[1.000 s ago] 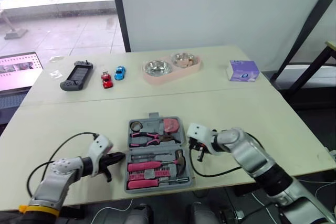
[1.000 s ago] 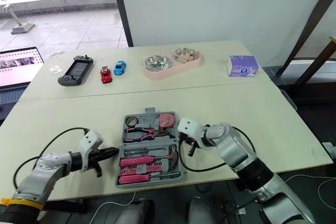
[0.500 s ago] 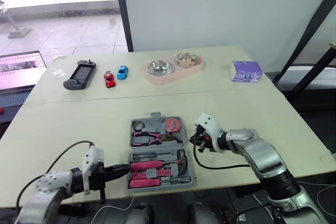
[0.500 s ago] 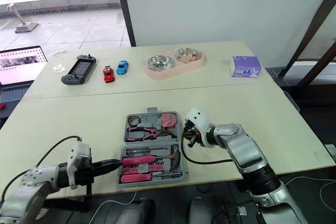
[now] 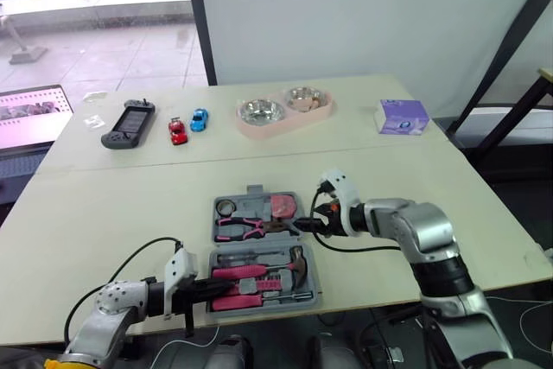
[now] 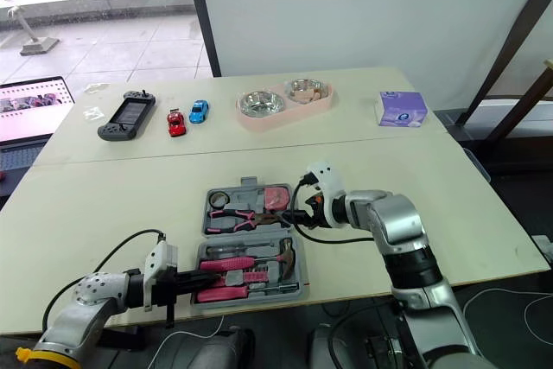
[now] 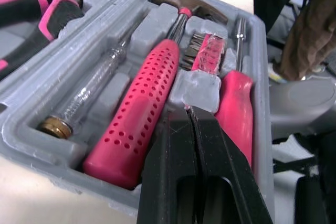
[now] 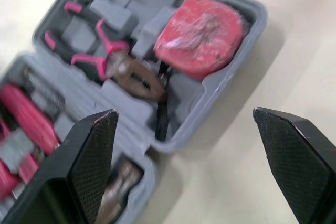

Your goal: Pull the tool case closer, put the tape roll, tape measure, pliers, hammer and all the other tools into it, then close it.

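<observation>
Both arms have swung in since a second ago. On the tabletop, the tool case lies open at the near edge, tools inside. Left gripper is pinched together at its front tray by the hammer; right gripper gapes wide beside the tape measure.

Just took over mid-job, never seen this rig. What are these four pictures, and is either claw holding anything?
It's a two-armed humanoid. The two wide pictures come from its head, looking down at the table; the two close-ups come from cameras on its wrists. The open grey tool case lies near the front edge, with pliers, tape measure, tape roll and hammer in its slots. The left gripper is shut and empty, over the case's near half. The right gripper is open and empty, at the case's right edge. Farther back lie a game controller, a red toy car, a blue toy car, a pink double bowl and a purple box.
</observation>
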